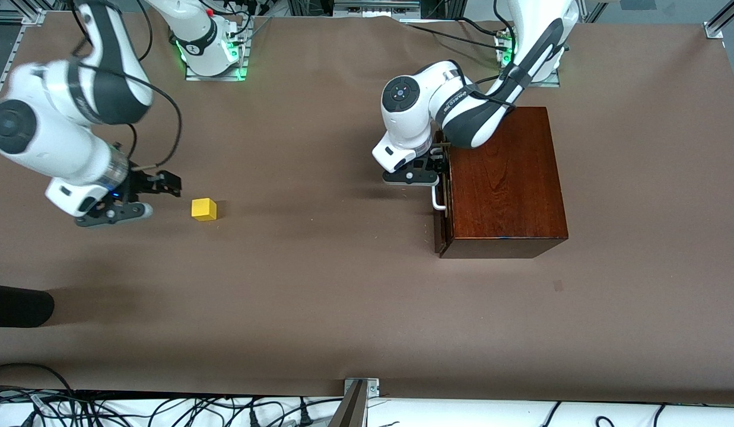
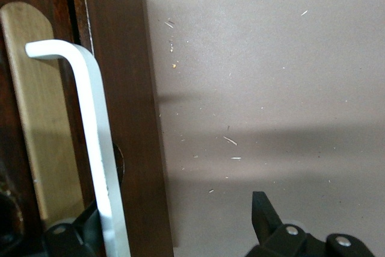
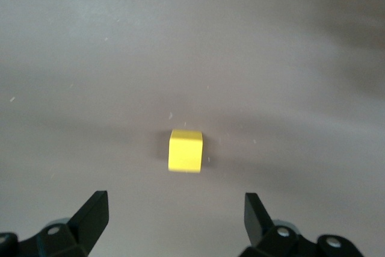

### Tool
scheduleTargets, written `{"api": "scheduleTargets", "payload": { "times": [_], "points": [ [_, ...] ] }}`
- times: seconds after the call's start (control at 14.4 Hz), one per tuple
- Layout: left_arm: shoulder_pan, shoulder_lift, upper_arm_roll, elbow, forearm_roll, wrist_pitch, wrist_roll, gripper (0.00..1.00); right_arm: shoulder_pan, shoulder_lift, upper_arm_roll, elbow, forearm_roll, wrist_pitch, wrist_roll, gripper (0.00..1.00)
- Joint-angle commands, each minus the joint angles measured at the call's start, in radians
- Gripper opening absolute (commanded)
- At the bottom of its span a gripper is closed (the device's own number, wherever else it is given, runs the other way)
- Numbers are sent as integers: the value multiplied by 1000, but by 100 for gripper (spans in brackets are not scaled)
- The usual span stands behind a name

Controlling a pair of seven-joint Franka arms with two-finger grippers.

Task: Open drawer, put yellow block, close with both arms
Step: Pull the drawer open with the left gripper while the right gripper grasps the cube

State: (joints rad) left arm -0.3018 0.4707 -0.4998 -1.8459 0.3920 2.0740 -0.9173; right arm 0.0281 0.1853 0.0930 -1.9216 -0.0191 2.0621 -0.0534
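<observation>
The yellow block (image 1: 204,209) (image 3: 185,150) lies on the brown table toward the right arm's end. My right gripper (image 1: 155,196) (image 3: 175,209) hangs high above the table, open, with nothing between its fingers; the block lies well below and ahead of the fingertips. The dark mahogany box (image 1: 503,178) stands toward the left arm's end, and its drawer front (image 1: 441,201) (image 2: 129,118) sits close against it. My left gripper (image 1: 436,166) (image 2: 165,227) is open at the white handle (image 1: 438,203) (image 2: 96,136). One of its fingers (image 2: 66,236) is tucked between bar and drawer, the other finger (image 2: 264,215) stands well out over the table.
A black object (image 1: 16,305) lies at the table's edge toward the right arm's end, nearer the front camera. Cables (image 1: 165,409) run along the table's front edge. Bare brown table (image 1: 319,249) stretches between block and box.
</observation>
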Motion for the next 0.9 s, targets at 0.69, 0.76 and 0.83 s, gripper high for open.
{"api": "scheduleTargets", "payload": {
  "times": [0.69, 0.76, 0.83],
  "points": [
    [-79, 114, -2, 114, 25, 86, -101, 100, -5, 147, 7, -252, 13, 477, 26, 100],
    [-89, 127, -2, 128, 25, 86, -115, 100, -5, 160, 7, -255, 13, 486, 26, 100],
    [-102, 140, -2, 151, 24, 86, -124, 100, -5, 172, 5, -264, 13, 515, 24, 100]
  ]
}}
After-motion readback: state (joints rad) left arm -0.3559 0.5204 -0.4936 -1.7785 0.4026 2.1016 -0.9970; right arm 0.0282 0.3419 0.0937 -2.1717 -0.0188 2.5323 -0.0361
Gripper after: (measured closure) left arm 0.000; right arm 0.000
